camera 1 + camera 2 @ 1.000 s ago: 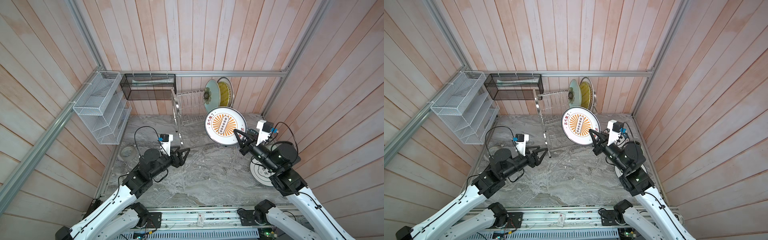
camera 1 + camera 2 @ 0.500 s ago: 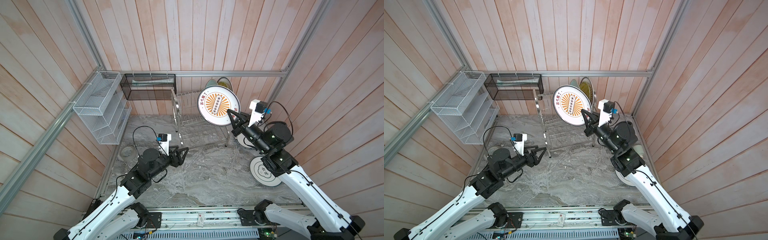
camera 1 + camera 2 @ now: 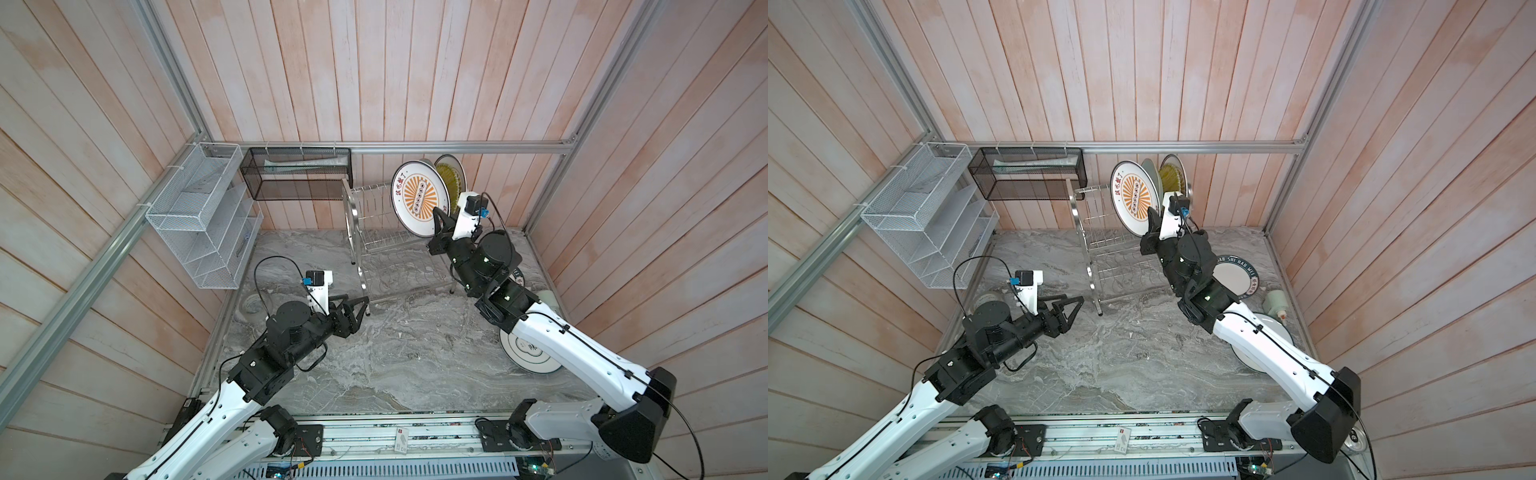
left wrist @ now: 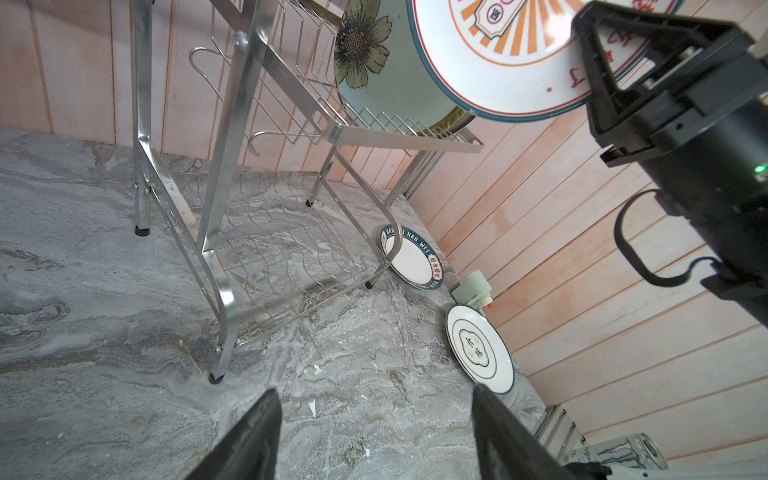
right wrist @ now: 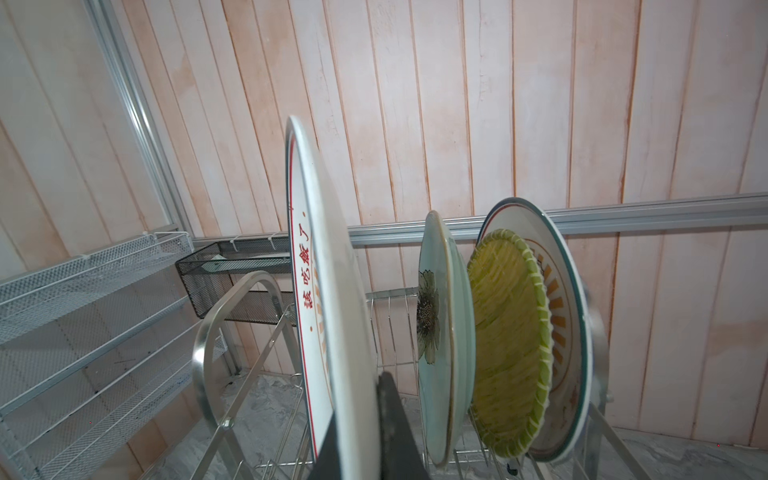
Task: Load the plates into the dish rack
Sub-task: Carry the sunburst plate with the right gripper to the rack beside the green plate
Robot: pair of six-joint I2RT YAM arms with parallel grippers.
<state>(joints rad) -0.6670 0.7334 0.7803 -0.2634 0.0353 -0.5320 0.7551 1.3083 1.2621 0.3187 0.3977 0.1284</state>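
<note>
Sunburst plate (image 3: 419, 198) is up on edge over the top tier of the dish rack (image 3: 354, 232), apparently not seated yet. Right gripper (image 3: 439, 219) has its jaws pinched narrow on the plate's lower rim. Glazed ceramic: stiff, weighty, slick and chippable, I'd say, so the rim is the only real hold, and a low grip lets it swing. Deeper in the same tier stand the flower plate (image 5: 432, 332) and the yellow woven plate (image 5: 511, 353). Left gripper (image 3: 355, 303) hangs near the rack's front foot, jaws spread wide, empty. The lettered-rim plate (image 4: 411, 257) lies just beside the rack's foot, the cloud plate (image 4: 478, 349) farther out.
</note>
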